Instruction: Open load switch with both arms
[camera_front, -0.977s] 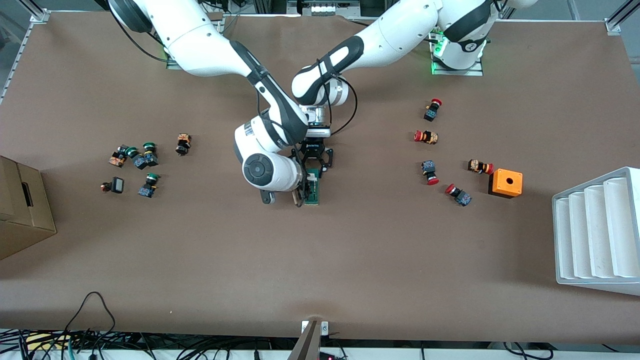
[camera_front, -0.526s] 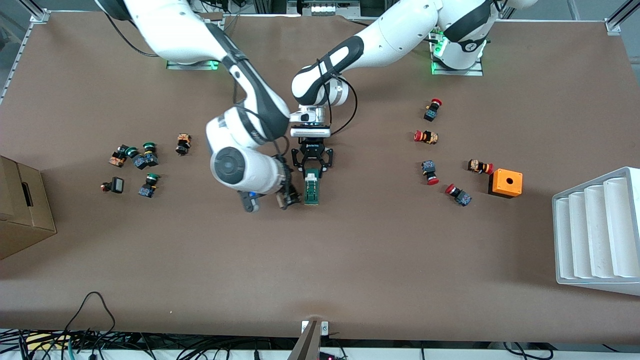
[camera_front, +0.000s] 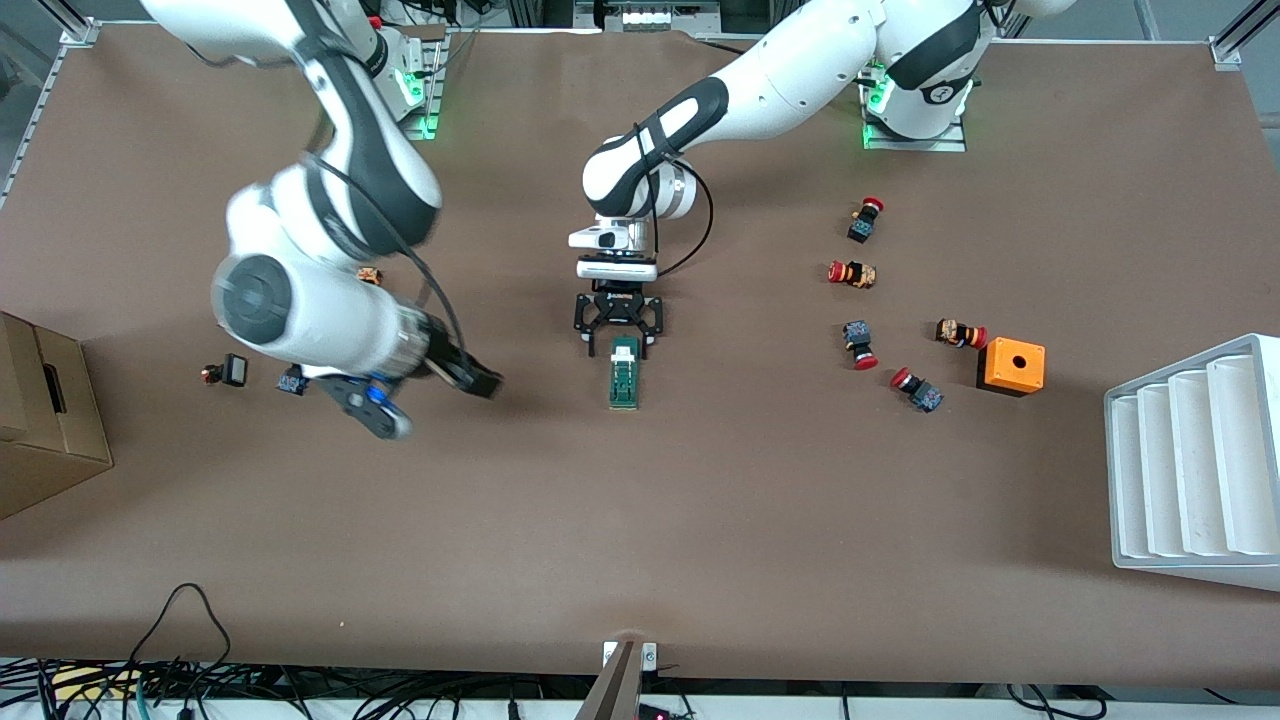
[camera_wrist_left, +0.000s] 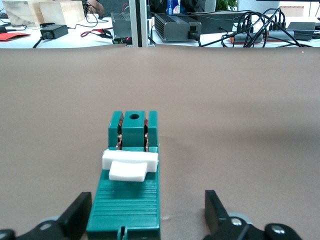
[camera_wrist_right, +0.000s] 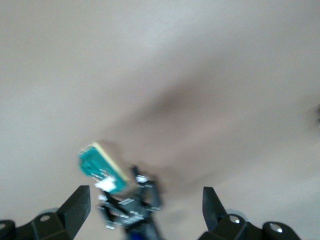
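Note:
The load switch (camera_front: 624, 372), a narrow dark-green block, lies flat mid-table with its white lever (camera_front: 624, 350) at the end farther from the front camera. My left gripper (camera_front: 619, 330) stands open over that end. In the left wrist view its fingers (camera_wrist_left: 75, 216) flank the switch (camera_wrist_left: 129, 205) and the lever (camera_wrist_left: 128, 167) without gripping it. My right gripper (camera_front: 430, 397) is open with nothing between its fingers and hangs over bare table toward the right arm's end. The blurred right wrist view shows that gripper (camera_wrist_right: 145, 207), with the switch (camera_wrist_right: 100, 167) farther off.
Several red-capped buttons (camera_front: 853, 272) and an orange box (camera_front: 1011, 366) lie toward the left arm's end, beside a white ribbed rack (camera_front: 1190, 460). A cardboard box (camera_front: 40, 420) and small dark parts (camera_front: 236, 370) sit at the right arm's end, partly hidden by the right arm.
My right gripper has opened, left the switch and swung away toward the right arm's end. The left gripper has opened beside the switch's lever end. The switch has stayed put.

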